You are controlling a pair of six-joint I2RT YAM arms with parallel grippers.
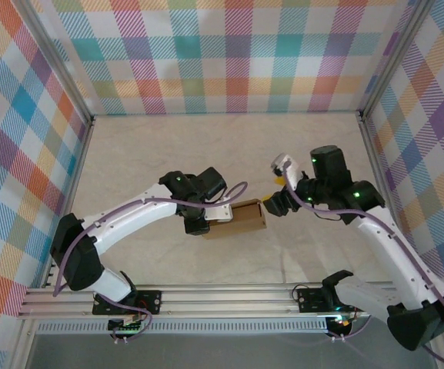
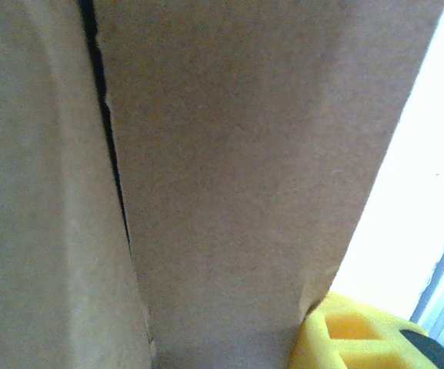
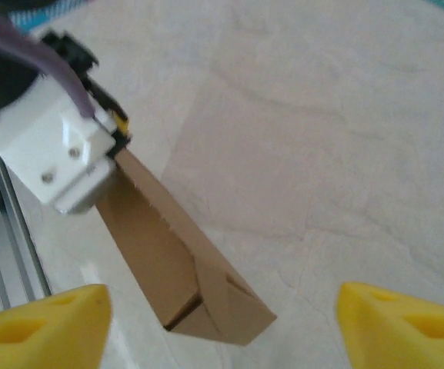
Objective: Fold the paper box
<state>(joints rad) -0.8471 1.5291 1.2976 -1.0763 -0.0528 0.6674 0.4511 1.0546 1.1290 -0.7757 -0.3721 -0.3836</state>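
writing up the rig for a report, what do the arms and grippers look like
The left arm and right arm have white curved shells with black joints carrying small green lights. A purple cable loops along each. The gripper fingers are yellow plastic with moulded recesses.

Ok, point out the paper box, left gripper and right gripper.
paper box (image 1: 245,219): top external view, middle of its brown face.
left gripper (image 1: 211,221): top external view, between its fingers at the box's left end.
right gripper (image 3: 223,298): right wrist view, midway between its yellow fingers.
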